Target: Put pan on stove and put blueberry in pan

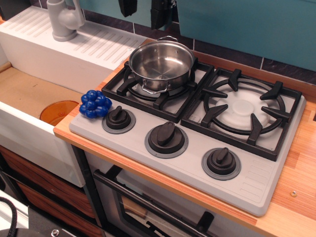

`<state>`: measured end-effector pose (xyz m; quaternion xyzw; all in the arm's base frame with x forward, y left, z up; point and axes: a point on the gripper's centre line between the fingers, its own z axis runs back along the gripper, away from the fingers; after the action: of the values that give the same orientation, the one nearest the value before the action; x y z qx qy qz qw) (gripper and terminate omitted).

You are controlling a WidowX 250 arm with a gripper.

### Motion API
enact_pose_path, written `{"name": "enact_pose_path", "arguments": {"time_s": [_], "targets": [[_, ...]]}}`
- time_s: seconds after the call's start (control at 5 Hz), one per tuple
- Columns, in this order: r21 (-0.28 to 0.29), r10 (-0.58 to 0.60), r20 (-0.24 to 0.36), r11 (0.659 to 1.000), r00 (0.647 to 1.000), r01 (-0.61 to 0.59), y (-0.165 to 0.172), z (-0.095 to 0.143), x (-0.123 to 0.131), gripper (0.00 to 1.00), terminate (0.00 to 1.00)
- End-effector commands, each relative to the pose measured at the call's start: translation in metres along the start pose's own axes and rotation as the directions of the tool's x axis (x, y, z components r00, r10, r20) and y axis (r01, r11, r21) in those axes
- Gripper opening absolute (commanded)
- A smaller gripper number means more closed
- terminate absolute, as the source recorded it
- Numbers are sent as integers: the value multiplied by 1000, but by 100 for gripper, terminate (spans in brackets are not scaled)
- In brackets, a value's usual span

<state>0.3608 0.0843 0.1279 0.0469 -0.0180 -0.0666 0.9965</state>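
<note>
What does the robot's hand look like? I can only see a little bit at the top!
Only the tips of the gripper show at the top edge: two black fingers hanging down, blocky and dark, like plastic or metal. No cables, markings or arm are visible here.

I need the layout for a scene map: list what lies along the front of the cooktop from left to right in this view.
Orange round disc in the sink → glossy deep-blue blueberry cluster → left black round knob → middle black knob → right black knob.
</note>
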Motion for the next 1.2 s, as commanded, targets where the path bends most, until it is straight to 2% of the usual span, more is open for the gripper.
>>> {"name": "enact_pose_path", "arguments": {"time_s": [0.0,0.2,0.4,1.0], "targets": [[38,7,94,999,996,-11,3,34,8,100,0],[84,6,124,996,992,-17,9,41,-24,100,0],[143,-2,153,990,988,-20,11,36,-46,100,0],[153,18,212,987,977,-52,9,3,-77,100,0]]}}
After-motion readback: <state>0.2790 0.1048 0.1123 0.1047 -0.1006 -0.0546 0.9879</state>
